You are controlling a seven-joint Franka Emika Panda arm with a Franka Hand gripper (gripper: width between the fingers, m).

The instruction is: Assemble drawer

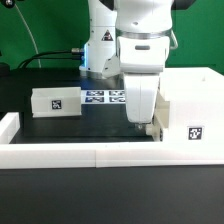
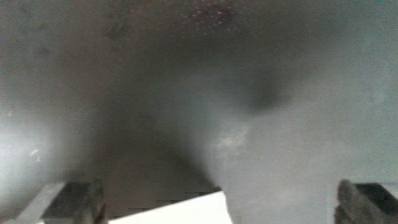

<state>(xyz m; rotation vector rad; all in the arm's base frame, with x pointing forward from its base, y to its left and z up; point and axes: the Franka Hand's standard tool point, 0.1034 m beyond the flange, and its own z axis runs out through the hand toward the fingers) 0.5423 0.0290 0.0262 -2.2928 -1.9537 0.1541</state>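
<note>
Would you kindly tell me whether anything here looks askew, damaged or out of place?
Nothing stands out. The small tray sits flat at the exterior view's left, the tall case stands upright at its right, and the pincer hangs low beside the case. The wrist view is too blurred to help.

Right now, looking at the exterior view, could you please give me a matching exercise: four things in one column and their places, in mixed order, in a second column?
Things:
1. small tray
2. marker board
3. drawer case
4. gripper

Places:
A. at the exterior view's right
B. low down, close beside the case
C. at the exterior view's left, on the black table
D. in the middle at the back, partly hidden by the arm

Pairs: 1-C, 2-D, 3-A, 4-B.
</note>
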